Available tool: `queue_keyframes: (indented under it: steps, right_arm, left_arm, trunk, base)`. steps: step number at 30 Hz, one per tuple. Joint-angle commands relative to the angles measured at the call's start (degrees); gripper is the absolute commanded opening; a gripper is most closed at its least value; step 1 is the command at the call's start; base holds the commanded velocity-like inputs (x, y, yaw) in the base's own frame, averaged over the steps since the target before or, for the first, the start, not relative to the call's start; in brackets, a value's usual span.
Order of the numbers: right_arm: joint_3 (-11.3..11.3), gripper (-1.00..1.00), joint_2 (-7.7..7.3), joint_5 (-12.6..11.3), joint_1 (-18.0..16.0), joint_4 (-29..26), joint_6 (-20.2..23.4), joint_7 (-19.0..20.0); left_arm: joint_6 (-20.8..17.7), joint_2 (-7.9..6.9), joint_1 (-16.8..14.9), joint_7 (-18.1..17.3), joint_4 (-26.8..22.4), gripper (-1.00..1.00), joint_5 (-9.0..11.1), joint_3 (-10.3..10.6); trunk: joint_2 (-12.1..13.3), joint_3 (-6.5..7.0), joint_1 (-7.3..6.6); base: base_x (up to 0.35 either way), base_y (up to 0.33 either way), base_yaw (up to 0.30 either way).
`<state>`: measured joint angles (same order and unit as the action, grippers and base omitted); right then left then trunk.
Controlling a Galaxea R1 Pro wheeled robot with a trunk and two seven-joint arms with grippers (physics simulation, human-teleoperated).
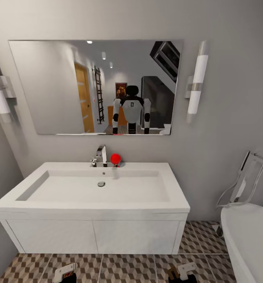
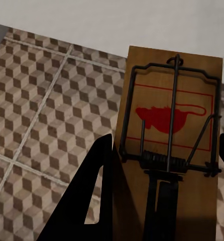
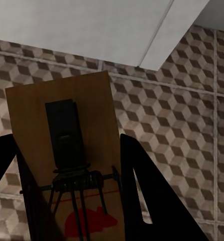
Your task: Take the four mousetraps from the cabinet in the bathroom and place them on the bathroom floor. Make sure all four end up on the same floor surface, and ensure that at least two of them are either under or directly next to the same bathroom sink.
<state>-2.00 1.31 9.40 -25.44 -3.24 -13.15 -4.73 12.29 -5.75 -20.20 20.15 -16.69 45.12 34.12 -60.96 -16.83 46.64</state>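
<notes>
Head view faces a white vanity [image 1: 96,236] whose sink basin [image 1: 96,188] holds nothing but its drain. Both hands hang low over the bathroom floor [image 1: 127,269]: left hand [image 2: 162,201] clamps one mousetrap [image 2: 170,115], right hand [image 3: 67,191] clamps another mousetrap [image 3: 62,115].

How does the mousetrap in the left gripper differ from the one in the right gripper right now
The left mousetrap is held with its red mouse print pointing away from the left gripper; the right mousetrap has its print down at the right gripper, with a dark plate at the far end. Both are tan boards with dark wire, clamped between black fingers above the bathroom floor.
</notes>
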Motion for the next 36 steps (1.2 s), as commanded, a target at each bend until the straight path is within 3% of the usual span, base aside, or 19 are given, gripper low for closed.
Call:
queue_keyframes:
  steps: [1, 36]
  right_arm:
    - [-0.2, -1.00, 0.01, 0.3, -0.1, 0.1, -0.1, -0.3]
    - [-0.1, -1.00, -0.02, 0.4, -0.1, 0.0, -0.3, -0.4]
  left_arm:
    - [0.1, -0.05, 0.0, 0.6, -0.1, -1.00, 0.3, 0.5]
    - [0.2, -0.05, 0.0, 1.8, 0.0, -1.00, 0.1, 0.5]
  trunk:
    - [-0.5, -0.26, 0.23]
    - [-14.5, -6.54, 7.92]
  base:
    - [0.000, 0.000, 0.000]
    - [0.000, 0.000, 0.000]
